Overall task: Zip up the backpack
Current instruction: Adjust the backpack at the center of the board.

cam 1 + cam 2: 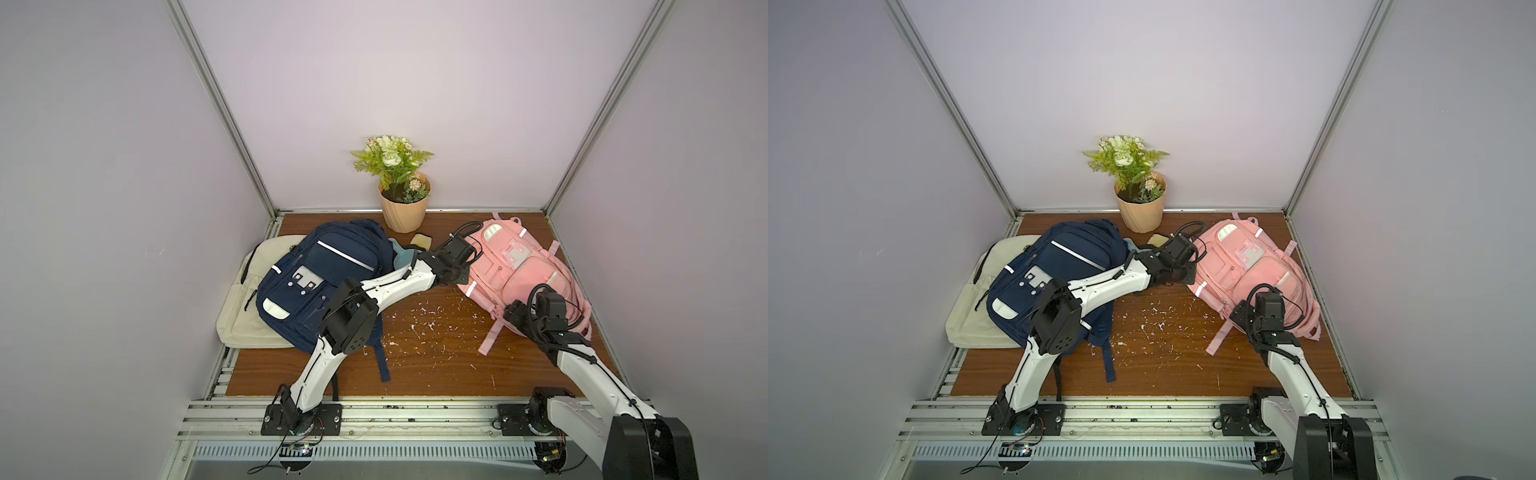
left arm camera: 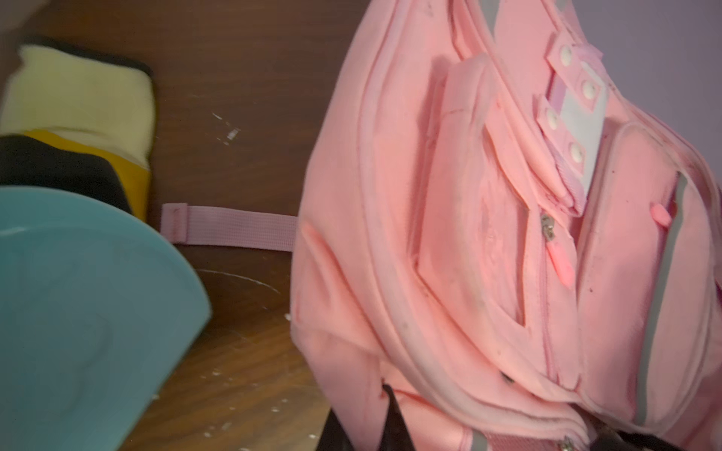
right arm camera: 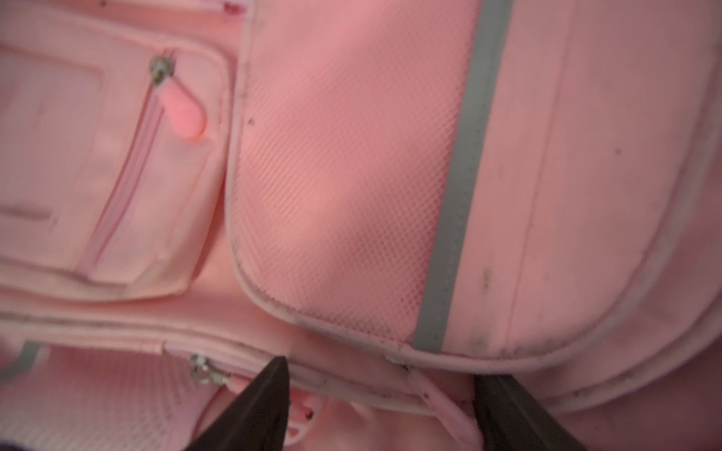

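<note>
Left gripper [image 1: 455,279] sits at the left edge of the pink backpack [image 1: 523,266], which lies on the right half of the table [image 1: 415,365] in both top views. Left wrist view: 2 dark fingers [image 2: 390,418] flank its lower hem; closure cannot be told. Right wrist view: right gripper [image 3: 379,375] spread, astride a zipper pull [image 3: 433,390].

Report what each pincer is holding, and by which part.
The right pincer holds nothing: its jaws stand open over a zipper seam of the pink backpack. The left pincer straddles an edge of it; whether it grips cannot be told.
</note>
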Available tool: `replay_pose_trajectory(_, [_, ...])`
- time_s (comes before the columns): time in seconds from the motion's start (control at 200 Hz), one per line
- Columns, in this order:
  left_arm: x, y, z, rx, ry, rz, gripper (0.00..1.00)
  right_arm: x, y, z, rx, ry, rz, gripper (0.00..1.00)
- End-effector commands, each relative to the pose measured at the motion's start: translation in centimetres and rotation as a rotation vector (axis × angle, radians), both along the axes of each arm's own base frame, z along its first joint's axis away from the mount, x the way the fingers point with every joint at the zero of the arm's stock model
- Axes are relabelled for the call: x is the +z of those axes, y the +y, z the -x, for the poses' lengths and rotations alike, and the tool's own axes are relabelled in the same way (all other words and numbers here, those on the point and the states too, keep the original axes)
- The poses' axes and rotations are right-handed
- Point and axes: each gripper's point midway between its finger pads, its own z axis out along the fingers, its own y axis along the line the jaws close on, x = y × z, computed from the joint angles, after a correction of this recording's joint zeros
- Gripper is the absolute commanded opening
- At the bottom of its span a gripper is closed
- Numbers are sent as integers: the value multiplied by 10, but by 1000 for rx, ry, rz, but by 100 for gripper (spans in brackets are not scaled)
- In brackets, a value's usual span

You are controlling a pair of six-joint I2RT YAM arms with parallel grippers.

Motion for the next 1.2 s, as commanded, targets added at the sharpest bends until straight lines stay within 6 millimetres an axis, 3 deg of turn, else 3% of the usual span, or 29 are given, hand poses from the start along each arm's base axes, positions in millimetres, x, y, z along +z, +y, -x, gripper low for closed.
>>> replay_pose_trajectory(0.0, [22,27,-40,41,-75,-37,0,-21,62,25,148,101,-143,75])
replay_pose_trajectory(0.11, [10,40,-49,59,-57,-60,7,-9,87,25,187,61,-185,74])
replay_pose_trajectory(0.23, [1,47,-49,67,-52,-104,36,19,97,20,218,-12,-185,70])
replay_pose_trajectory(0.345, [-1,61,-43,102,-41,-143,57,39,78,15,169,-37,-60,66])
replay_pose_trajectory(0.46, [17,75,-25,167,-77,-156,71,41,53,10,108,-34,86,60])
replay_pose_trajectory(0.555, [27,63,-1,141,-81,-79,74,34,56,6,129,-20,105,54])
replay_pose_trajectory(0.761, [16,33,39,66,-14,50,74,12,61,6,165,52,125,45])
replay_pose_trajectory(0.971, [-1,8,53,14,45,110,74,-1,71,19,201,74,78,34])
replay_pose_trajectory(1.196, [-11,-4,58,-5,56,102,72,4,74,26,208,66,112,29])
